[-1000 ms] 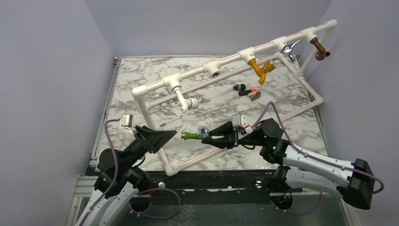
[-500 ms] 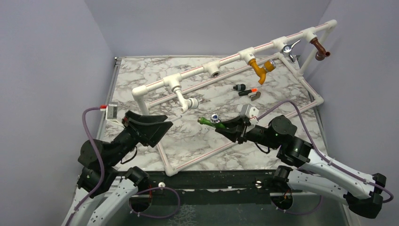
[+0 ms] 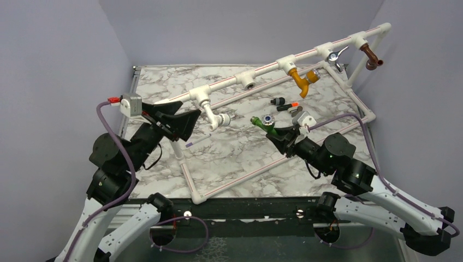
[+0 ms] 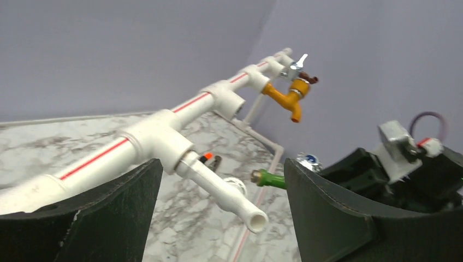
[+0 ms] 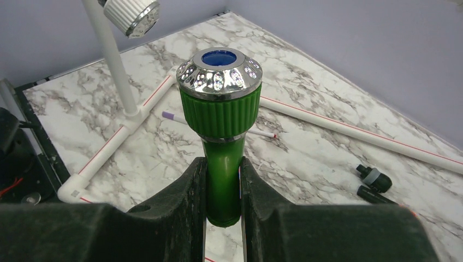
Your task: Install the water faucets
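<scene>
While the right gripper [image 3: 275, 132] is clamped on the green faucet [image 3: 261, 122], that faucet is held clear of the table [image 3: 240, 155], near the table's centre in the top view and slightly toward 2 o'clock. In the right wrist view the two fingers [image 5: 185, 213] press on either side of the faucet's smooth green body [image 5: 223, 164], below the ribbed collar. The silver knob [image 5: 219, 71] with its blue cap stands upright above them. In the top view the faucet's free end points toward 10 o'clock. The left gripper [image 3: 184, 115] has its jaws wide apart and holds nothing. It sits at 9 o'clock from the green faucet, well apart from it and just beside the left end of the frame [image 3: 322, 51]. The white faucet [image 3: 214, 115] hangs from the frame rail at 3 o'clock of this gripper; in the left wrist view its spout [image 4: 224, 191] appears between the spread fingers without touching either. An open socket [image 3: 249, 83] faces out of the rail at 11 o'clock from the green faucet. Farther along the rail toward 2 o'clock hang the yellow faucet [image 3: 302, 80], the chrome faucet [image 3: 334, 55] and the brown faucet [image 3: 372, 57]. Small dark fittings [image 3: 279, 101] lie on the table at 1 o'clock from the green faucet. A thin purple-tipped stick [image 3: 197, 140] lies at 8 o'clock.
</scene>
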`<state>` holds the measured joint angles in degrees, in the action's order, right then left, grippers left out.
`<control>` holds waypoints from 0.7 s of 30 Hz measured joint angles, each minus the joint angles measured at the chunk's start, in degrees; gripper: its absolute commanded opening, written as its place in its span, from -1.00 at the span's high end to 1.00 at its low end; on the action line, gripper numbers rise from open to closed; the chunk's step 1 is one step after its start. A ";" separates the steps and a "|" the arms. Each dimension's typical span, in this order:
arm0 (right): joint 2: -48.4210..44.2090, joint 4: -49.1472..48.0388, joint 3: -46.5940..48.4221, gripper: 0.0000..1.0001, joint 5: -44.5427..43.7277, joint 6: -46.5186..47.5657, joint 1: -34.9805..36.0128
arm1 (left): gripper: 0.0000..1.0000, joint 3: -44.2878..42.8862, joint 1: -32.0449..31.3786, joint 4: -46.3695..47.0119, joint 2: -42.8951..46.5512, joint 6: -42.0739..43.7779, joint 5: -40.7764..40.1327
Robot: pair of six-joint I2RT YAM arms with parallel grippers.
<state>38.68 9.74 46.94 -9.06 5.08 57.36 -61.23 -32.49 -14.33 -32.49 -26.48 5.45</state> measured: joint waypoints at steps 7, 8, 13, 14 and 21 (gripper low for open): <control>2.01 -0.13 2.93 0.99 -4.04 2.32 0.02 | -0.64 -3.63 0.00 0.66 -6.97 9.01 -11.98; 2.45 -0.22 3.58 0.99 -4.63 2.67 0.02 | -0.64 -3.69 0.00 1.29 -7.85 10.34 -13.92; 3.72 -1.29 5.51 0.99 -7.28 4.46 0.02 | -0.64 -3.69 0.00 3.96 -11.10 15.78 -20.61; 3.98 -1.84 5.73 0.99 -7.76 4.74 0.02 | -0.64 -3.69 0.00 4.48 -11.58 16.57 -21.46; 6.95 -7.28 6.36 0.99 -8.46 6.62 0.02 | -0.64 -2.03 0.00 8.70 -14.38 21.75 -26.32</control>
<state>45.63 2.46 53.30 -17.52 11.70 57.39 -63.26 -32.49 -5.63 -46.87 -4.73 -20.86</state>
